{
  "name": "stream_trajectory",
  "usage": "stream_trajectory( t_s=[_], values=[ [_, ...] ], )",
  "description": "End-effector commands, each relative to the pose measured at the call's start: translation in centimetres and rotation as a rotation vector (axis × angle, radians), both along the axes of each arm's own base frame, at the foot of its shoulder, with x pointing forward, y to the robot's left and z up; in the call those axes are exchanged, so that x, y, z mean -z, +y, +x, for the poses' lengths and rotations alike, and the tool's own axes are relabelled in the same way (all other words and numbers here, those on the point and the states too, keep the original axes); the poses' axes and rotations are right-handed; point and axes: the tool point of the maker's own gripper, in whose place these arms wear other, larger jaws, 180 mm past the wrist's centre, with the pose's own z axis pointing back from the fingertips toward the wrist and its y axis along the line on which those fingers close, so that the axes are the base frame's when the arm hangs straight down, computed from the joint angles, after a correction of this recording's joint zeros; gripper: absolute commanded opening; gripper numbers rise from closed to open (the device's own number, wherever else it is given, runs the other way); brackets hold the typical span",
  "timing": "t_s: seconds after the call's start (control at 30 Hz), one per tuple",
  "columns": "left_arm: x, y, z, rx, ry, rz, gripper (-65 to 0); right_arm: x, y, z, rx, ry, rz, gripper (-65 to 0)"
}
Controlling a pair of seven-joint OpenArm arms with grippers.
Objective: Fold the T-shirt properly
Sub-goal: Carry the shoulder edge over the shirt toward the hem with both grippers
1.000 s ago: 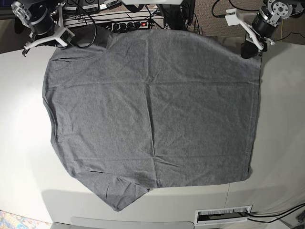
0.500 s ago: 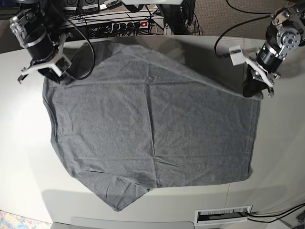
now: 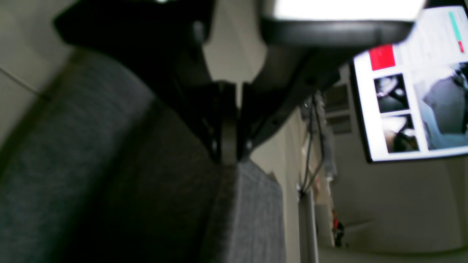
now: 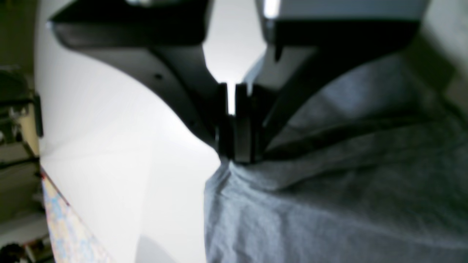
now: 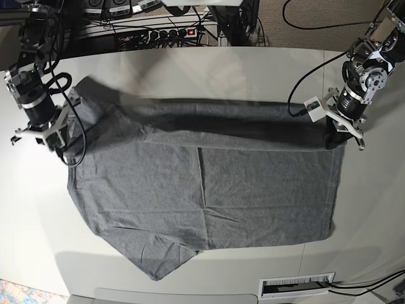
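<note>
A grey T-shirt (image 5: 209, 190) lies on the white table, its far edge lifted and folded toward the near side. My left gripper (image 5: 335, 140) on the right is shut on the shirt's far right corner; in the left wrist view the gripper (image 3: 228, 153) pinches grey cloth (image 3: 252, 215). My right gripper (image 5: 57, 147) on the left is shut on the shirt's far left corner; in the right wrist view the gripper (image 4: 234, 155) clamps the cloth (image 4: 329, 204). The fold line (image 5: 209, 117) runs between the two grippers.
The white table (image 5: 190, 69) is bare behind the fold. A power strip and cables (image 5: 171, 31) lie beyond the far edge. A vent slot (image 5: 296, 286) sits at the front right. A monitor (image 3: 413, 87) shows in the left wrist view.
Both grippers have moved toward the near side of the table, pulling the shirt's far edge over the body. The fold line has come forward and bare table shows behind it.
</note>
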Motion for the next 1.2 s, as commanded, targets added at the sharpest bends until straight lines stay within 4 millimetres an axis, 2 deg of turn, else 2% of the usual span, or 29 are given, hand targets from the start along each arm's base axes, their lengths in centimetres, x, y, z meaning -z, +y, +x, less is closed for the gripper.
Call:
stream_trajectory(
  t_s=[0.0, 0.13, 0.3, 0.57, 0.73, 0.9, 1.03, 1.17],
  values=[
    [-1.5, 0.4, 1.1, 0.004, -0.054, 0.006, -65.0, -1.7, -0.4, 1.1, 0.003, -0.063, 0.011, -65.0],
    [-2.1, 0.6, 2.1, -0.002, -0.076, 0.001, -65.0, -2.1, -1.0, 3.3, 0.02, -0.093, 0.054, -65.0],
    [-3.4, 0.7, 3.7, -0.024, -0.101, -0.063, -65.0, -0.9, -0.3, 5.7, 0.003, -0.069, 0.078, -65.0],
    [-4.3, 2.1, 6.7, -0.083, -0.133, -0.126, -65.0, 0.3, 0.6, 8.3, -0.024, -0.029, 0.031, -65.0],
    [-3.2, 2.7, 7.0, -0.089, -0.12, -0.136, -65.0, -0.7, -0.1, 9.4, -0.008, -0.053, 0.019, -65.0],
    [-2.7, 2.3, 7.0, -0.085, -0.115, -0.155, -65.0, -1.5, -1.0, 10.3, 0.008, -0.071, -0.025, -65.0],
    [-2.8, 2.1, 7.0, -0.073, -0.119, -0.16, -65.0, -1.4, -1.8, 10.8, 0.024, -0.065, -0.045, -65.0],
    [-2.7, 2.1, 6.9, -0.086, -0.111, -0.186, -65.0, -0.3, -2.1, 10.8, 0.026, -0.051, -0.02, -65.0]
  ],
)
